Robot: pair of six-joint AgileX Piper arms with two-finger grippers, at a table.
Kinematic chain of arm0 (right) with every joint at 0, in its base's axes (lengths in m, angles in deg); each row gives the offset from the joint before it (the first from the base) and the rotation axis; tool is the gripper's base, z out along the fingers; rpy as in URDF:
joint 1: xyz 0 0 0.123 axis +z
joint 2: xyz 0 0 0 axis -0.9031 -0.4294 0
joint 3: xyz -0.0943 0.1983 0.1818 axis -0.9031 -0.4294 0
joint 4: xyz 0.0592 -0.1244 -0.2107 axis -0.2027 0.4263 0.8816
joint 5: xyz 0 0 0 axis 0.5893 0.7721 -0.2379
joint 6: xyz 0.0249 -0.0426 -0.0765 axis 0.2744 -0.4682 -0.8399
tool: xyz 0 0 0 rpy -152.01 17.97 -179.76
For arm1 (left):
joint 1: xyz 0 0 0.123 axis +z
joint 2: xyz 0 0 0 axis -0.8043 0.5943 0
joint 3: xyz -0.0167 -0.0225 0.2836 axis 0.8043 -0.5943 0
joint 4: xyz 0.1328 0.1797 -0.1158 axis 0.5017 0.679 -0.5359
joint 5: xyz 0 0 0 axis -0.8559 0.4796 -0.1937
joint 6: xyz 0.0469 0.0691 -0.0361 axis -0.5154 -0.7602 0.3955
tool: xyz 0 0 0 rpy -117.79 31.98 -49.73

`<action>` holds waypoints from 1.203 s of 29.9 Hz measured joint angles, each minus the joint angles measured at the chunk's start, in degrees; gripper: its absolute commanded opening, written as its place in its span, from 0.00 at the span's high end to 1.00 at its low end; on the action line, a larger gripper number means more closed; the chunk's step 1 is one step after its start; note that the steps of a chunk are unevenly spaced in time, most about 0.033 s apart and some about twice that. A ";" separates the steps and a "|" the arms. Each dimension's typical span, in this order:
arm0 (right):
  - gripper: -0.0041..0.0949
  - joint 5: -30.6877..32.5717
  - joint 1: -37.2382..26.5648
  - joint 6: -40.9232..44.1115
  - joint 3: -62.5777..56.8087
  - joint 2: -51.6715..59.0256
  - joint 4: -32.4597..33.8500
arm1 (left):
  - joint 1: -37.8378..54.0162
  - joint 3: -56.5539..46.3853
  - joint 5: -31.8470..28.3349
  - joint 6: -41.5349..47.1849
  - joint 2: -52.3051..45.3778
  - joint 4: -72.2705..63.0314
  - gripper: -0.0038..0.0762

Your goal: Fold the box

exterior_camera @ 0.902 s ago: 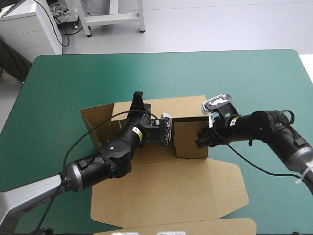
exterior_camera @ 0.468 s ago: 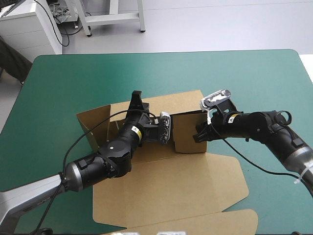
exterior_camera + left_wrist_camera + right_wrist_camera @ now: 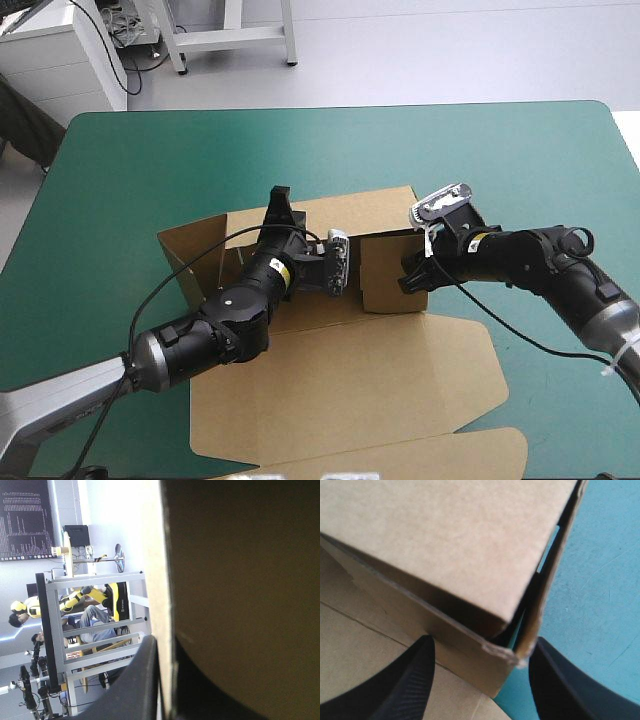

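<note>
**Left gripper** (image 3: 167,641): the black fingers are clenched on an upright wall of the box (image 3: 340,385). The board's pale cut edge runs between them. One finger (image 3: 142,680) lies on one face of this wall, and the other is pressed to the shaded opposite face.

**Right gripper** (image 3: 484,641): the jaws are released and stand wide apart. A raised corner of the box sits between them, where a tilted panel meets a low wall. One finger (image 3: 405,685) is over the box's flat board just beside that wall. The other is over the teal-green cover (image 3: 600,580), outside the box. It cannot be told whether either finger touches the board.

**In the high view:** the left gripper (image 3: 340,268) is at the top edge of the box's back wall. The right gripper (image 3: 412,275) is at the outer, right-hand corner of a short upright wall.

**The box:** it lies on the middle of the cover. Its far part is raised, with a back wall and a splayed left flap (image 3: 190,255). Its near part is a broad lid lying flat. The left arm (image 3: 215,325) reaches in over the box's left side.
</note>
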 measured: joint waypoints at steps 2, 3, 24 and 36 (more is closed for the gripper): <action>0.42 -0.67 0.00 -0.25 0.00 0.00 0.18 | 0.00 0.00 0.00 0.00 0.00 0.00 0.96; 0.42 -1.17 0.00 -0.26 0.00 -0.11 0.23 | 0.00 0.00 0.00 0.00 0.00 0.00 0.96; 0.97 -6.38 -0.11 2.75 0.32 -5.62 -1.26 | -0.06 0.00 -0.79 0.00 -0.12 -0.32 0.96; 0.97 -7.54 -0.22 2.75 0.32 -6.00 -2.33 | -2.32 0.00 1.92 0.00 -0.12 -1.21 0.62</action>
